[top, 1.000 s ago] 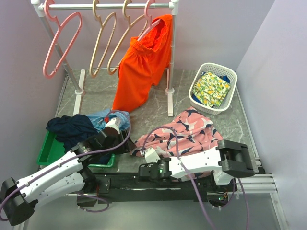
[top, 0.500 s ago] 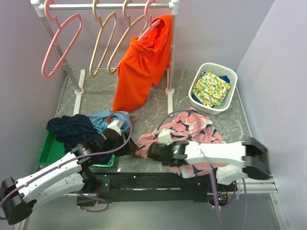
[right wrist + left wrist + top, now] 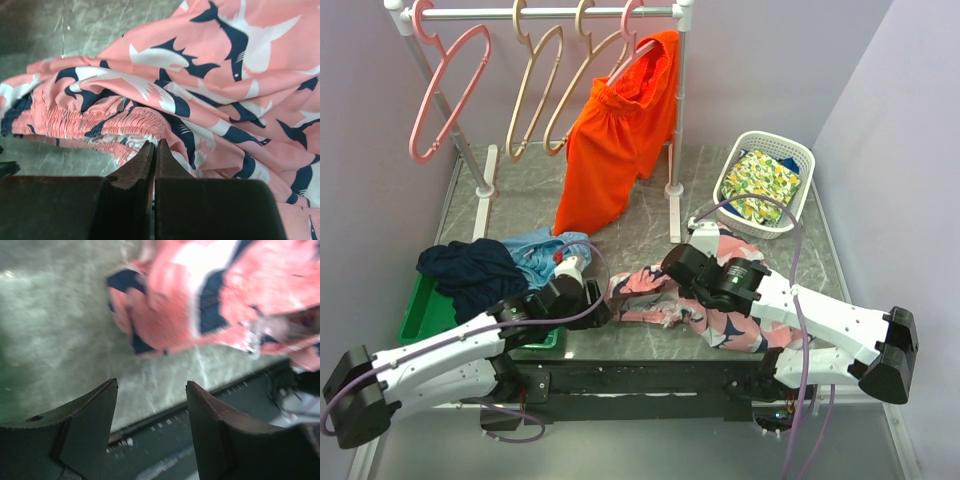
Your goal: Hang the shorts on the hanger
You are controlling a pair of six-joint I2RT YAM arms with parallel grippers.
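Observation:
The pink shorts (image 3: pixel 735 328) with navy and white shapes lie bunched at the table's front middle. My right gripper (image 3: pixel 670 280) is shut on their gathered waistband (image 3: pixel 125 122), the jaws pressed together with fabric at the tips (image 3: pixel 154 147). My left gripper (image 3: pixel 603 308) is open just left of the shorts' left end (image 3: pixel 225 295), and nothing sits between its fingers (image 3: pixel 151 385). The beige hanger (image 3: pixel 533 95) hangs empty on the rail at the back left, beside a second one like it.
Orange shorts (image 3: pixel 620 135) hang on the white rack (image 3: pixel 550 13). A pink hanger (image 3: pixel 445 95) is at its left end. A white basket (image 3: pixel 802 160) holds a floral cloth (image 3: pixel 760 185). A green tray (image 3: pixel 420 312) with dark (image 3: pixel 470 268) and light blue (image 3: pixel 532 245) clothes sits at the left.
The right arm swung from the front edge onto the shorts, closed on the waistband and lifted it toward the back. The left gripper crept right toward the shorts, still open.

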